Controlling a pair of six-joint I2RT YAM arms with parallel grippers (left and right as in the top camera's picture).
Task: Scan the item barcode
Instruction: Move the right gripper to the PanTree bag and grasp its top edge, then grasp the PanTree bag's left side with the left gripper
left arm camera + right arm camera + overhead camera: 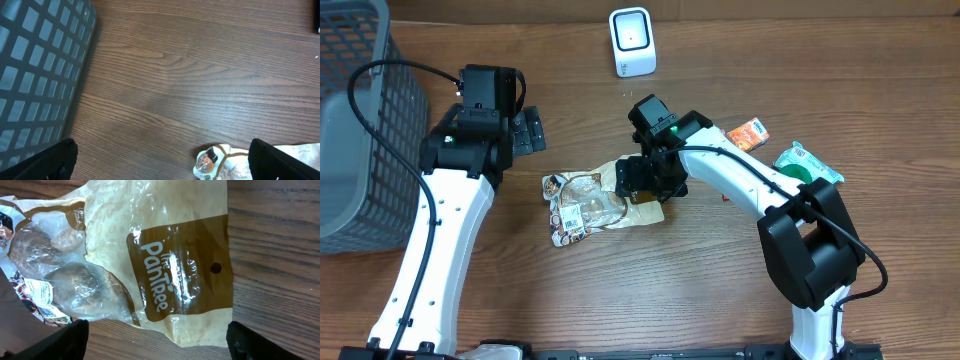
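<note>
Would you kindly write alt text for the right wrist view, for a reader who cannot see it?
A brown-and-clear bag marked PanTree lies flat on the wooden table, filling most of the frame, with bread showing through its clear part. The right gripper is open, its dark fingers in the bottom corners.

The tabletop [720,300] is brown wood grain, smooth and matt, with fine dark streaks. The bread bag [165,270] is thin clear plastic film, glossy and crinkled, catching white glare, with an opaque brown printed panel and a paper-looking white label [42,292]. The basket [360,130] is dull grey plastic lattice. The scanner [632,42] is smooth white plastic with a slight sheen. The left arm [440,235] and right arm [735,180] wear smooth white shells with matt black joints. The orange packet [748,132] and green packet [808,165] look like shiny film.
</note>
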